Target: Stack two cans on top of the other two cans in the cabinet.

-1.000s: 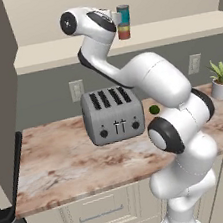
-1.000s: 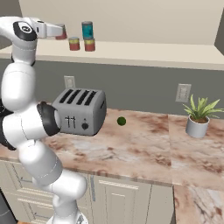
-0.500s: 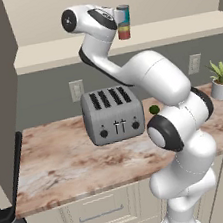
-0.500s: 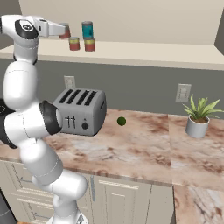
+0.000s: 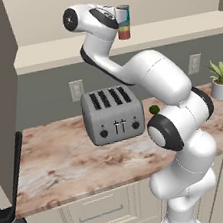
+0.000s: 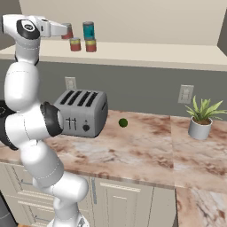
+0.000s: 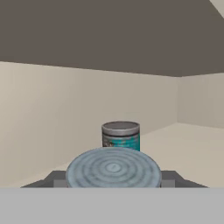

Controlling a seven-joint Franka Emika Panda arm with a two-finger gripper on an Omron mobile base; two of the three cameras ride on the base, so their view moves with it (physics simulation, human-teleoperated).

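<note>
On the cabinet shelf: we see the teal can (image 6: 88,30) standing upright on top of one red can (image 6: 91,45), the pair near the middle of the cabinet (image 6: 155,55); the left base view shows the same stack, teal can (image 5: 123,13) over red can (image 5: 124,32).
Second shelf can: another red can (image 6: 75,44) stands on the board just to the left of that stack, with nothing on it.
Held can: a third red can (image 6: 68,32) is up off the board, higher than the lone can and a little to its left in the right base view. We cannot tell whether the two touch.
Hand view: the held can's round grey top (image 7: 113,168) sits low in the middle, and the teal can (image 7: 121,135) stands upright beyond it against the pale cabinet wall.
Gripper: the gripper (image 7: 113,180) is clamped on the held can, one dark finger (image 7: 57,178) at each side of its top. From the right base view we find it (image 6: 65,31) at the end of the arm, reaching level into the cabinet.
Counter below: a grey toaster (image 6: 82,113) stands on the marbled counter (image 6: 146,150), with a small green round thing (image 6: 123,122) just to its right.
Far right: a potted plant (image 6: 200,119) stands on the counter, well apart from the toaster.
</note>
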